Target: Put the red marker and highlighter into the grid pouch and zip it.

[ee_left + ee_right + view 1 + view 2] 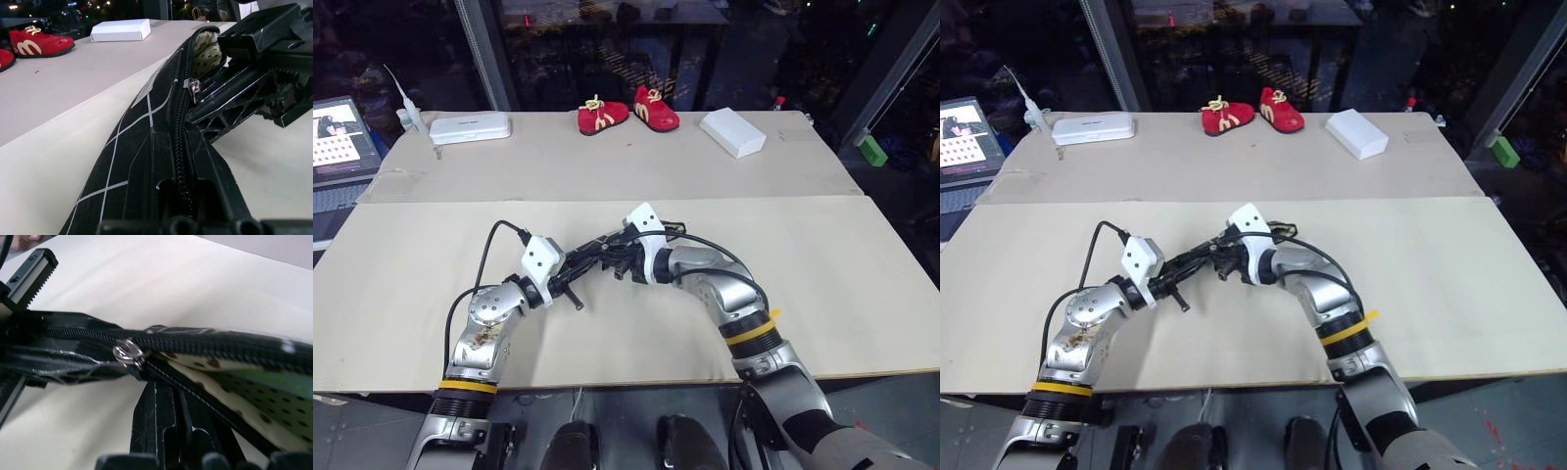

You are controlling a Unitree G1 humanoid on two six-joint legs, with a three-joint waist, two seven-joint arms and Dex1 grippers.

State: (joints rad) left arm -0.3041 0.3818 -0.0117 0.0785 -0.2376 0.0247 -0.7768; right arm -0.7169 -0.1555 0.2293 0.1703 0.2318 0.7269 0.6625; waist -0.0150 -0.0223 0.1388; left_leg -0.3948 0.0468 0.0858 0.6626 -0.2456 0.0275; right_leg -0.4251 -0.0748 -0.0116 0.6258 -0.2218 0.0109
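Note:
The grid pouch (pixel 597 253), black with thin white lines, hangs just above the table between my two grippers. My left gripper (pixel 570 276) is shut on its closed end. My right gripper (pixel 625 257) is shut on the pouch right at the silver zipper slider (pixel 128 354). Behind the slider the zipper is closed. Ahead of it the mouth gapes, showing cream dotted lining (pixel 208 49). A pale green strip (pixel 281 384) lies inside the mouth, and I cannot tell if it is the highlighter. The red marker is hidden.
Two red shoes (pixel 626 113) and a white box (pixel 732 131) sit at the table's far edge. A white case (pixel 470 127) lies at the far left beside a laptop (pixel 342 137). A green block (pixel 872 149) lies off the right edge.

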